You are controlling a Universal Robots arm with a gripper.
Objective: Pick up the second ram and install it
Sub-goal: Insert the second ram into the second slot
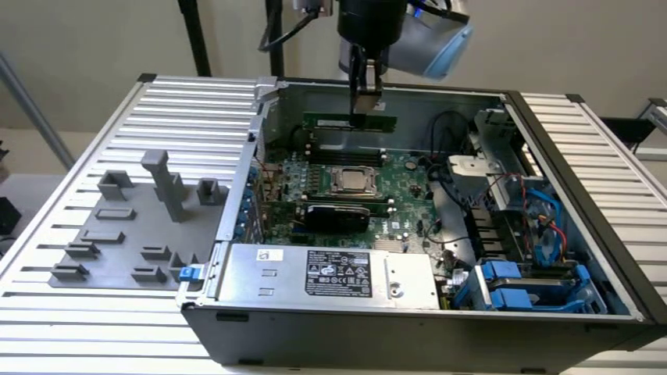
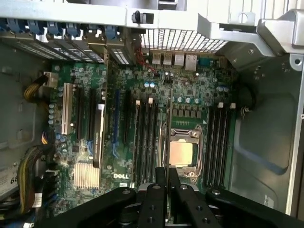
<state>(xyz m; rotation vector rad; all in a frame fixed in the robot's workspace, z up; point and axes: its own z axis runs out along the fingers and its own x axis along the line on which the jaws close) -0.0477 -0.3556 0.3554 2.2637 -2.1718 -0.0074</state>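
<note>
The second ram (image 1: pixel 336 123) is a thin green circuit-board strip hanging level above the far end of the motherboard (image 1: pixel 401 191) inside the open computer case. My gripper (image 1: pixel 365 109) comes down from above and is shut on the strip's upper edge. In the wrist view the second ram (image 2: pixel 169 128) shows edge-on as a thin line running out from between the black fingers (image 2: pixel 155 199). It lies over the gap between the CPU socket (image 2: pixel 181 153) and a bank of long black memory slots (image 2: pixel 146 142). A second bank of slots (image 2: pixel 219 142) sits on the socket's other side.
Grey fixture blocks (image 1: pixel 136 226) stand on the ribbed table at the exterior view's left. The power supply (image 1: pixel 312 271) fills the case's near side. Cables and blue drive bays (image 1: pixel 521 281) crowd the exterior view's right. The case's metal walls (image 1: pixel 255 125) ring the motherboard.
</note>
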